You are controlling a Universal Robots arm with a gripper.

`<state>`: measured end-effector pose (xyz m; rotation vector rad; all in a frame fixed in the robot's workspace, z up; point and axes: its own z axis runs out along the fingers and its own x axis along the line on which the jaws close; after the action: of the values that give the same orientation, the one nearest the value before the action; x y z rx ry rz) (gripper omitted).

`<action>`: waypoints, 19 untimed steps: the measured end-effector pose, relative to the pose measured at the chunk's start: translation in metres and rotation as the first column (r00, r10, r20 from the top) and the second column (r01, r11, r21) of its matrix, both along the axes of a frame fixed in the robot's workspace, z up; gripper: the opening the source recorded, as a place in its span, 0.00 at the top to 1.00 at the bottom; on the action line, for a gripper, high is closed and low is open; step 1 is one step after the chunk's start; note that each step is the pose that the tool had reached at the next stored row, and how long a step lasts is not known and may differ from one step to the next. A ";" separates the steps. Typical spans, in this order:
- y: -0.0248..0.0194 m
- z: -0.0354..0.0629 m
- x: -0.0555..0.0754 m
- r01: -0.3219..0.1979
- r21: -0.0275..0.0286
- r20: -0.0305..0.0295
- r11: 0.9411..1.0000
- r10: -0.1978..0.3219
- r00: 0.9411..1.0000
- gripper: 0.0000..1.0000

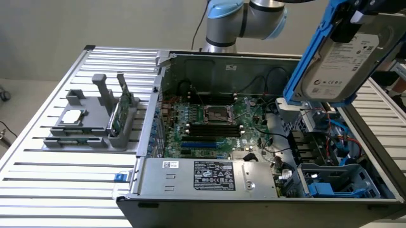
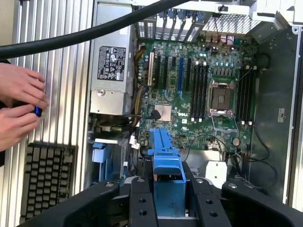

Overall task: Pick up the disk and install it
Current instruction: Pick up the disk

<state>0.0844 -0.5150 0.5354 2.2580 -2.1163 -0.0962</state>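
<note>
Two black fingers [image 2: 142, 202] of the gripper [image 2: 168, 187] clamp the blue carrier of the disk [image 1: 339, 57], held upright above the open computer case [image 1: 228, 66] at the exterior view's right; it is probably stiff, weighty and shock-sensitive, best gripped by that frame.

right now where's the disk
The disk is held up in the gripper at the exterior view's upper right, above the drive bays of the open computer case.

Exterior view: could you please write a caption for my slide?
The gripper holds the blue-framed disk above the open computer case.
</note>
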 end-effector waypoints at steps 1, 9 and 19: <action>-0.0026 0.0001 0.002 0.000 0.000 0.000 1.000 0.000 1.000 0.67; -0.0271 -0.0002 0.016 0.000 0.000 0.000 1.000 0.000 1.000 0.67; -0.0504 -0.0092 0.019 0.000 0.000 0.023 1.000 0.000 1.000 0.67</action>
<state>0.1030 -0.5653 0.5262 2.2699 -2.1280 -0.0704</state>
